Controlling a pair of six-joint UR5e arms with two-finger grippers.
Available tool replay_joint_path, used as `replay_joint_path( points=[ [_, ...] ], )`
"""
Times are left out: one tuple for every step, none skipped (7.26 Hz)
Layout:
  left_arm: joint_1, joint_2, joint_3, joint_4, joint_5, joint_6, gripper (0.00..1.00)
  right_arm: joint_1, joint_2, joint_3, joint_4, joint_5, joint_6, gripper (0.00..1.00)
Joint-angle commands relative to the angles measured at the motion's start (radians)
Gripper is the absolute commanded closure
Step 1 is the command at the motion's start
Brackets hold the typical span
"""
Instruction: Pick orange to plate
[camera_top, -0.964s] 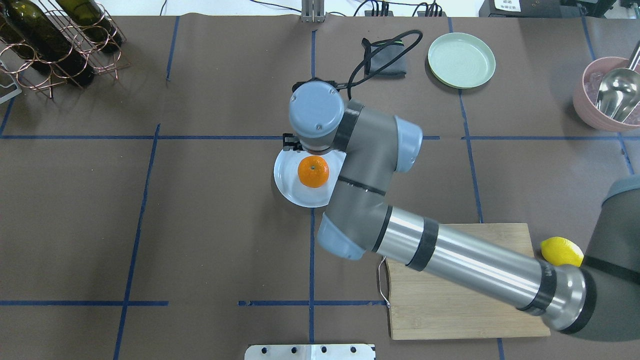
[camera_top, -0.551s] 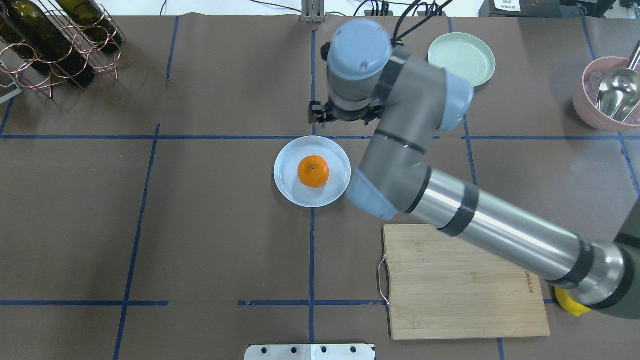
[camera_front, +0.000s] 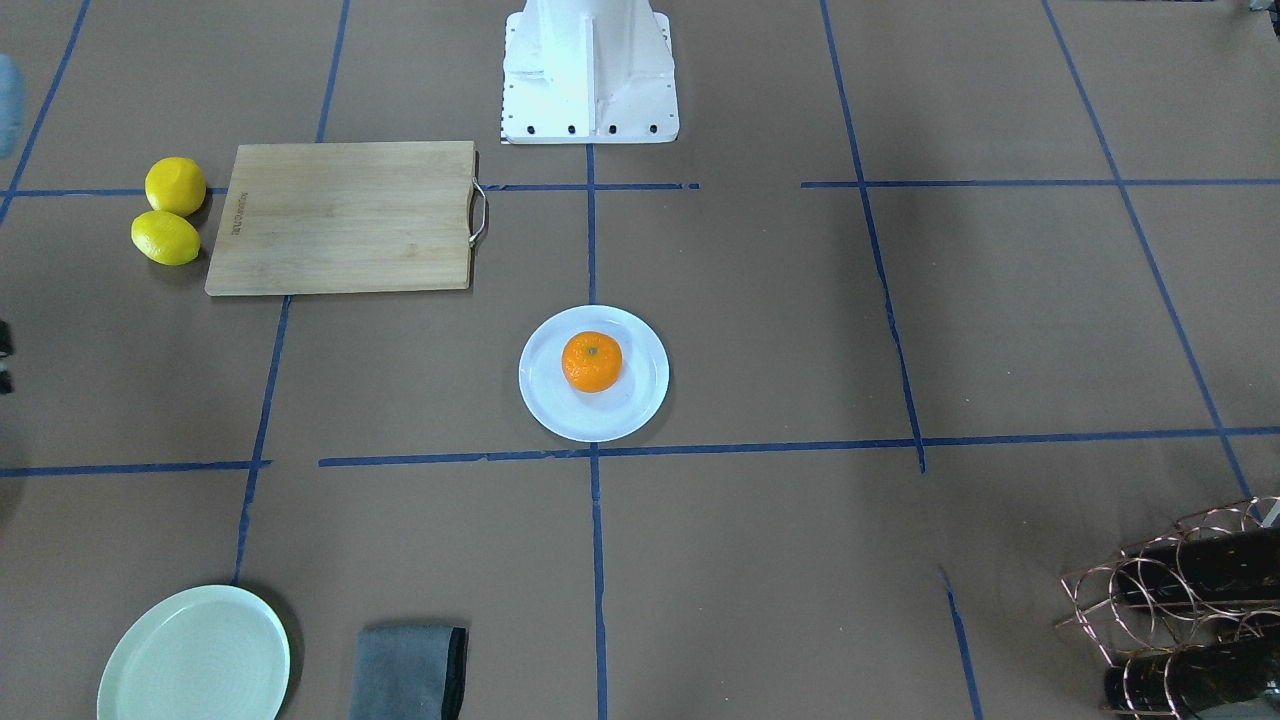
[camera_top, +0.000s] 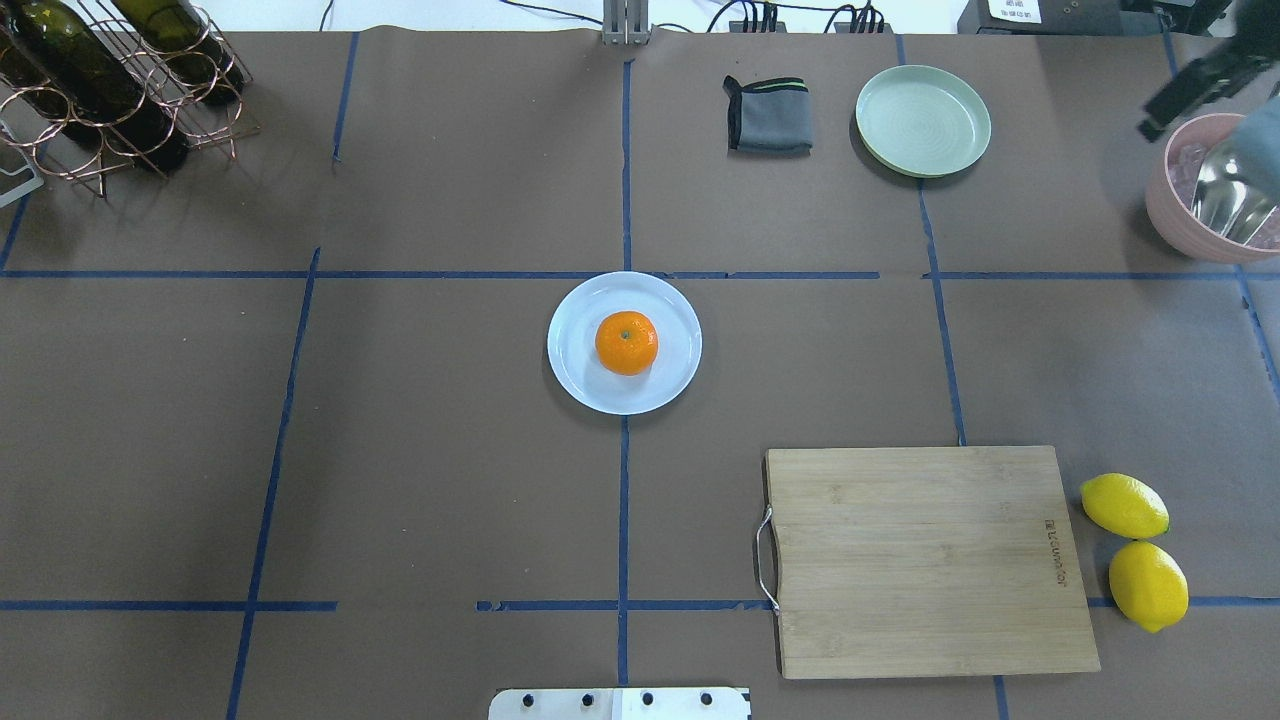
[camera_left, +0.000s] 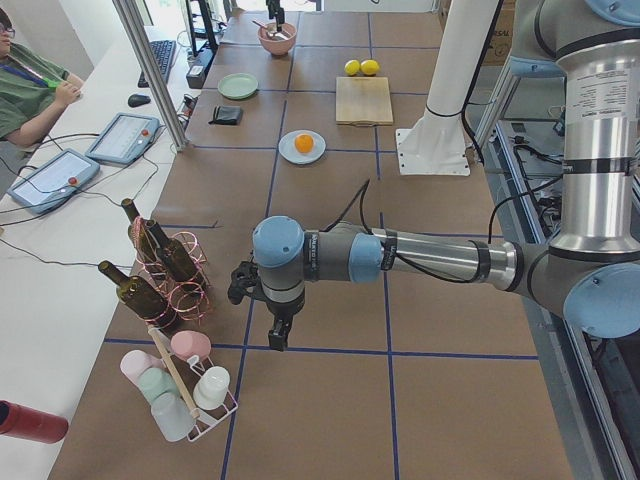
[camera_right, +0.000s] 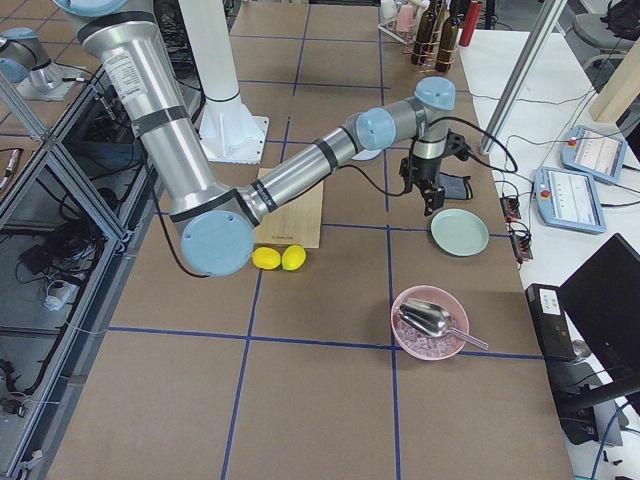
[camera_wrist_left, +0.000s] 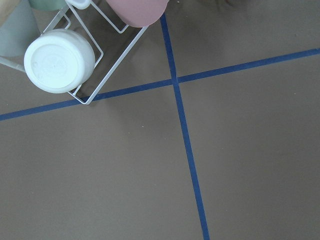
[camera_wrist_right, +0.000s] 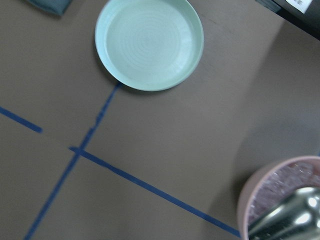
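The fingers of the left gripper (camera_left: 279, 340) point down over the brown table (camera_top: 420, 450), near a crossing of blue tape lines. It shows only in the view from the left end, too small to read, so I cannot tell how far apart the fingers stand. Nothing I can make out hangs between them. Its wrist camera looks down on the tape cross and on the corner of a white wire cup rack (camera_left: 190, 390) with upturned cups. A copper wine rack (camera_left: 165, 270) with dark bottles stands just beyond.

The right gripper (camera_right: 432, 205) hangs above the table at the far side, well away from the fruit. It is out beyond a pale mint-green plate (camera_top: 923, 120). From the right end it is small, and from overhead only a dark blur, so I cannot tell its opening either. Its wrist camera sees the mint-green plate and the rim of a pink bowl (camera_top: 1175, 220) holding a metal scoop (camera_top: 1225, 190).

The orange (camera_top: 626, 343) sits stem dimple up on the bluish-white plate (camera_top: 678, 335) at the middle of the table, a little off the plate's centre, with neither gripper near it.

A wooden cutting board (camera_top: 925, 560) lies on the robot's right, and two lemons (camera_top: 1124, 505) rest just beside its outer edge.
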Motion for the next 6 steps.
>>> replay_joint_path(
  points=[
    [0.000, 0.000, -0.008, 0.002, -0.001, 0.000, 0.00, 0.153, -0.264, -0.010, 0.126, 0.015, -0.090, 0.00],
    [0.000, 0.000, -0.010, 0.002, -0.001, 0.003, 0.00, 0.211, -0.295, -0.080, 0.181, 0.006, -0.095, 0.00],
    [-0.002, 0.000, -0.010, 0.002, -0.001, 0.005, 0.00, 0.255, -0.335, -0.138, 0.229, 0.015, -0.092, 0.00],
    [0.000, 0.002, -0.010, 0.001, -0.003, 0.005, 0.00, 0.255, -0.366, -0.160, 0.289, 0.017, -0.081, 0.00],
    [-0.002, 0.005, -0.019, 0.001, -0.003, 0.006, 0.00, 0.255, -0.365, -0.179, 0.291, 0.030, -0.078, 0.00],
    [-0.002, 0.008, -0.027, -0.003, -0.005, 0.008, 0.00, 0.253, -0.362, -0.164, 0.280, 0.058, -0.042, 0.00]
  ],
)
